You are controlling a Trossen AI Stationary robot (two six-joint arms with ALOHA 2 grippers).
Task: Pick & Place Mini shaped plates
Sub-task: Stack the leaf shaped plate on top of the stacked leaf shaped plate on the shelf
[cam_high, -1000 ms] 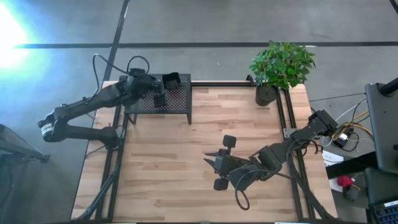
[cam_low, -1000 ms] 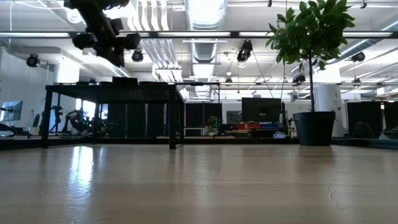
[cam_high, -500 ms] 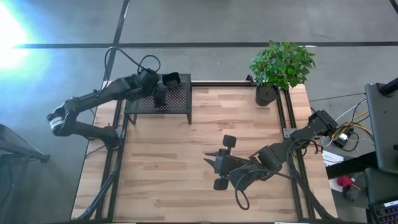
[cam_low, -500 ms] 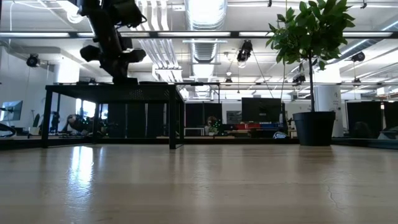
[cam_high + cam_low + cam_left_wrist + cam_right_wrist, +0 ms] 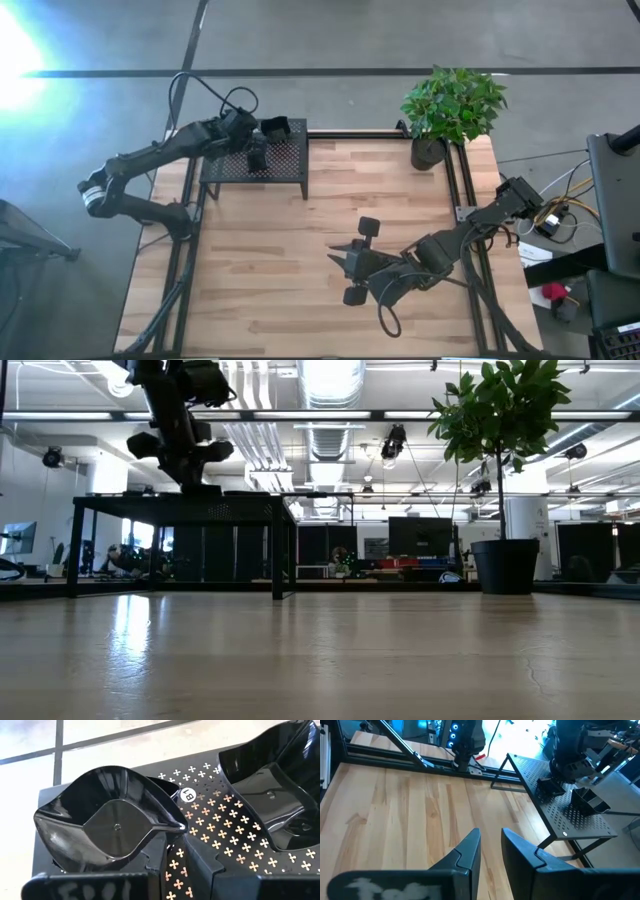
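left end effector (image 5: 256,157) — just above leaf-shaped plate (image 5: 112,822) | on stand (image 5: 285,165)

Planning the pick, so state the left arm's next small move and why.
Probably ease the left gripper onto the rim of the leaf-shaped plate: it is right at that plate on the perforated stand, another plate lying beside it. The right gripper waits over the table.
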